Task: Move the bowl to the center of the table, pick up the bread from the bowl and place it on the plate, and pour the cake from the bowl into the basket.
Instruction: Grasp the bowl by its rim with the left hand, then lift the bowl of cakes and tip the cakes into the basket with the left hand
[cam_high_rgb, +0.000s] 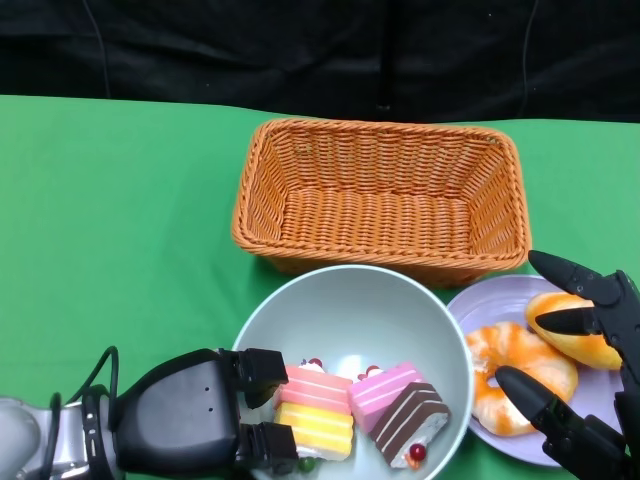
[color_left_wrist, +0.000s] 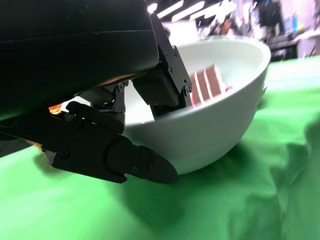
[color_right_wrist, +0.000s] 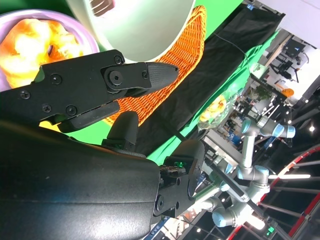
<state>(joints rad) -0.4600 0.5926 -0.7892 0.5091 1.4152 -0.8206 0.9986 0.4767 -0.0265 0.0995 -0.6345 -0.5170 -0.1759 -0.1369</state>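
A pale green bowl (cam_high_rgb: 340, 310) sits near the table's front middle, just in front of the orange wicker basket (cam_high_rgb: 380, 190). Inside it lie a pink-and-yellow cake (cam_high_rgb: 315, 410), a pink cake (cam_high_rgb: 385, 388) and a brown striped cake (cam_high_rgb: 410, 425). My left hand (cam_high_rgb: 200, 410) grips the bowl's near-left rim, fingers inside and thumb under the outer wall (color_left_wrist: 220, 120). A purple plate (cam_high_rgb: 480, 300) to the bowl's right carries a ring-shaped bread (cam_high_rgb: 520, 375) and a bun (cam_high_rgb: 575, 335). My right hand (cam_high_rgb: 600, 320) hovers over the plate with fingers spread, holding nothing.
Green cloth covers the table, with a black backdrop behind it. The basket stands empty, touching or nearly touching the bowl's far rim. Open cloth lies to the left of the bowl and basket. The right wrist view shows the basket (color_right_wrist: 185, 50) past the bowl (color_right_wrist: 145, 30).
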